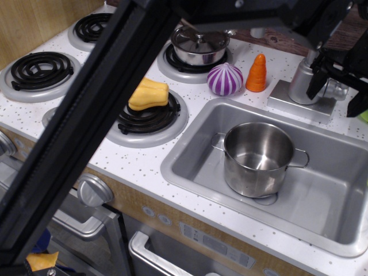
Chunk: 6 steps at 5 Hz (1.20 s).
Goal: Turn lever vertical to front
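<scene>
The lever (337, 88) is a short silver handle jutting to the right from the thick silver faucet body (301, 82) at the back right of the counter. My gripper (339, 91) is open, with one black finger (318, 76) beside the faucet body and the other (360, 101) at the right edge of the view. The lever lies between the two fingers. I cannot tell whether either finger touches it. The black arm crosses the view from the bottom left to the top right and hides the upper faucet spout.
A steel pot (257, 158) stands in the sink (190, 164). An orange carrot (257, 73) and a purple onion (225, 79) sit left of the faucet. A lidded pan (199, 45) and a yellow squash (149, 94) rest on burners.
</scene>
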Motion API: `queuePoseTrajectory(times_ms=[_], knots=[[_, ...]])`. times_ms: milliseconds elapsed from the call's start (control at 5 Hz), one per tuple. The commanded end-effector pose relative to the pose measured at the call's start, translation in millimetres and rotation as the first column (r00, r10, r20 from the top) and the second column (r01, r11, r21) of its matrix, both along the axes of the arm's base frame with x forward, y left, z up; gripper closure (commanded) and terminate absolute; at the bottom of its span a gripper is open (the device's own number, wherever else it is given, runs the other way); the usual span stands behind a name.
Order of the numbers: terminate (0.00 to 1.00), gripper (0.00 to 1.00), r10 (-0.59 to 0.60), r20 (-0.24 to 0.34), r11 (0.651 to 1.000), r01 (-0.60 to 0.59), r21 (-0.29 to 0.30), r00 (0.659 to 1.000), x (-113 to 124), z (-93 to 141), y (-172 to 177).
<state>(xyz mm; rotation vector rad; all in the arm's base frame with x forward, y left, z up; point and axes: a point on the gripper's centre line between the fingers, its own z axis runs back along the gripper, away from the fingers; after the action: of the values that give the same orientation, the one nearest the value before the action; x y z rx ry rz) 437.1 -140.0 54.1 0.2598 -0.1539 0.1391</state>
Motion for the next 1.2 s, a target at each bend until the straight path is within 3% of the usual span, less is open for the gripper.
queuePoseTrajectory(times_ms=[0,600,800,1000], knots=[[0.00,0.00,-0.011,0.168,1.000,0.015,-0.022,0.986,19.3,54.8,-0.5],[0.00,0.00,-0.042,0.238,0.998,0.050,-0.028,0.970,43.2,62.9,7.3],[0.00,1.00,-0.040,0.237,0.998,0.048,-0.030,0.971,45.9,63.5,6.8],[0.00,1.00,-0.013,0.229,0.998,0.027,-0.057,0.973,39.8,62.0,3.1]])
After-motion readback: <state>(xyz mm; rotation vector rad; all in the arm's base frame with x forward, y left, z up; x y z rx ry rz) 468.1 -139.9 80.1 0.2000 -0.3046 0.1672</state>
